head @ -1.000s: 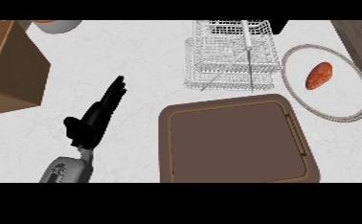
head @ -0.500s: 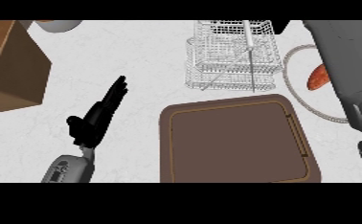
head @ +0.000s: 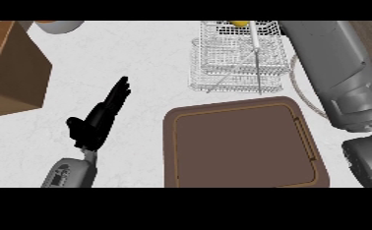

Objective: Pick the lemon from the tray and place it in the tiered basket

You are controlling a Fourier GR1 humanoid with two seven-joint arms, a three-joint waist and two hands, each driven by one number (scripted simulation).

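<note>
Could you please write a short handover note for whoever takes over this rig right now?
Left robot hand: open, fingers straight, resting over the counter left of the tray, holding nothing.
Right robot hand: its fingers are not visible; only the grey forearm crosses the right side.
Tray: holds nothing visible.
Lemon: a yellow piece shows at the top of the tiered basket, but the placing is still under way.
Left: finish placing the lemon in the basket and bring the right arm back.

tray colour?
Brown tray, lighter brown line inside the rim; head view.
</note>
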